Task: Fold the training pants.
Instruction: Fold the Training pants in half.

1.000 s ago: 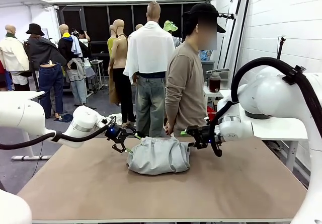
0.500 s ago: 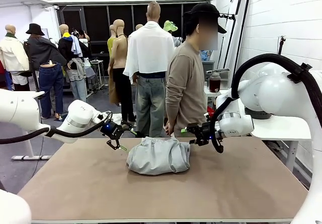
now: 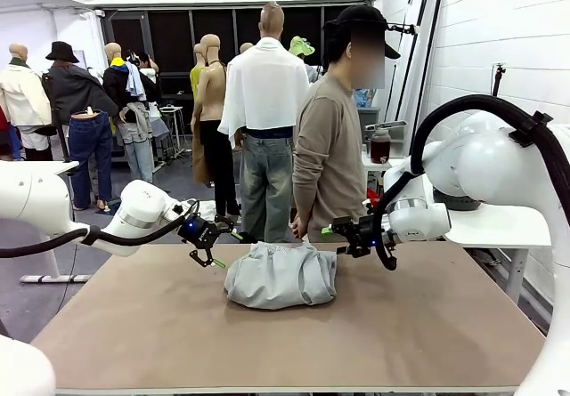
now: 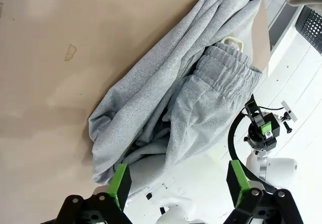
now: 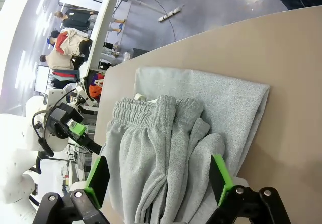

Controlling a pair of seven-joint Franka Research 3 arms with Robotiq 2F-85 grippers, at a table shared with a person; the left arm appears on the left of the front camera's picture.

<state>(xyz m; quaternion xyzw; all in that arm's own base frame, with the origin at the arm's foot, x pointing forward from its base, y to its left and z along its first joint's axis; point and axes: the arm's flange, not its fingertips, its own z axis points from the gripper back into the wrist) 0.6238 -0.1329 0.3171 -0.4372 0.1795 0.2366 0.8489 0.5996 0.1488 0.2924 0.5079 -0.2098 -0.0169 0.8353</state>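
Front view has the brown worktop [image 3: 294,334] nearest, bare up to the light grey jersey training pants [image 3: 280,275], which lie in a folded bundle at its middle toward the far edge. Left gripper [image 3: 216,246] hovers just beside the bundle's left end, jaws wide apart, holding nothing and clear of the cloth. Right gripper [image 3: 336,230] hangs just off the bundle's right end, jaws equally spread and empty. Behind the far edge stands a person in a taupe sweater [image 3: 328,160].
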